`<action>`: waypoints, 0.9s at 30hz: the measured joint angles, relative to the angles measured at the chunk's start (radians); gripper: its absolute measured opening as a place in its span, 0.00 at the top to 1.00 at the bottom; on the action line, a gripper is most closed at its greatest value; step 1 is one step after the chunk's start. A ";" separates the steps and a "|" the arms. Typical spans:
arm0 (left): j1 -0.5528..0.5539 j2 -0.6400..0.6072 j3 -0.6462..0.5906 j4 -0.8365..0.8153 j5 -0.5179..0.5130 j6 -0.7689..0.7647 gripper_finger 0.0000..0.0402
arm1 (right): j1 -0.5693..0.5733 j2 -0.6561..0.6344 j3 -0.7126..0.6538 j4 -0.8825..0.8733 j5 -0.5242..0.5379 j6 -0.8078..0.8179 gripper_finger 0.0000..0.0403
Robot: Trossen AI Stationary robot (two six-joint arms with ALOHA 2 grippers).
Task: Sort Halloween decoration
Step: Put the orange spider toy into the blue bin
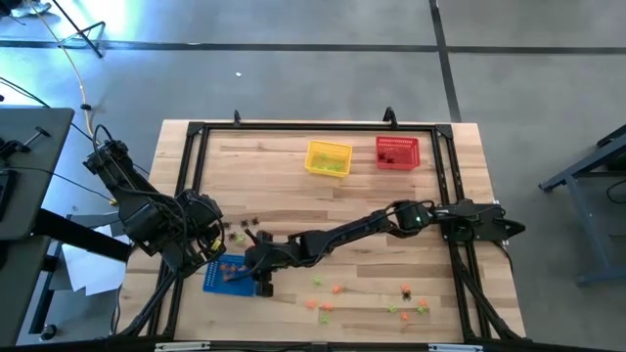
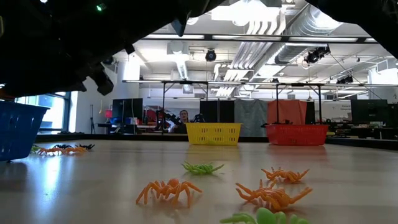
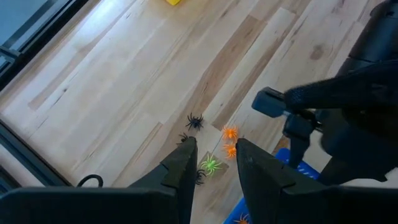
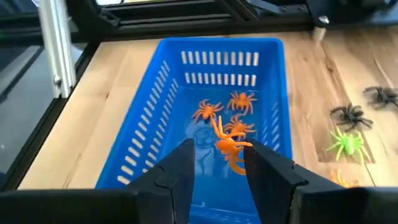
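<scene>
The Halloween decoration is small plastic spiders. Several orange ones point(image 4: 239, 102) lie in the blue basket point(image 4: 149, 118) at the table's near left. My right gripper point(image 4: 221, 149) stands open over that basket, with one more orange spider point(image 4: 225, 147) between its fingertips. My left gripper point(image 3: 214, 146) hangs open above a cluster on the wood: black spiders point(image 3: 195, 121), orange spiders point(image 3: 231, 132) and a green spider point(image 3: 211, 164). More spiders point(image 1: 335, 289) lie loose at the near right. My right gripper's fingers stand on either side of the orange spider point(image 4: 233, 155) over the blue basket's inside. The fingers slant down into the basket. Whether either finger touches the spider, I cannot tell.
A yellow basket point(image 1: 328, 158) and a red basket point(image 1: 397, 153) stand at the table's far side. My right arm point(image 1: 362, 227) stretches across the table's middle from the right. A black frame point(image 1: 196, 176) runs round the tabletop. Bare wood lies between the far baskets and the arms.
</scene>
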 joint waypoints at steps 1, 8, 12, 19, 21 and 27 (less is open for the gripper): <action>0.000 0.000 0.000 0.000 0.003 0.000 0.75 | 0.000 0.000 0.000 0.001 -0.001 -0.020 0.67; 0.000 0.000 0.000 0.000 0.007 0.000 0.75 | 0.000 0.000 0.000 0.032 -0.059 -0.163 0.67; 0.000 0.000 0.000 0.000 0.007 0.000 0.75 | 0.001 0.000 0.000 0.082 -0.062 -0.320 0.67; 0.000 0.000 0.000 0.001 0.007 -0.003 0.75 | 0.011 0.000 0.000 0.124 -0.074 -0.622 0.67; 0.000 0.000 0.000 0.002 0.007 -0.003 0.75 | 0.013 0.000 0.000 0.120 -0.074 -0.666 0.67; 0.000 0.000 0.000 0.002 0.007 -0.002 0.75 | 0.014 0.000 0.000 0.128 -0.024 -0.682 0.67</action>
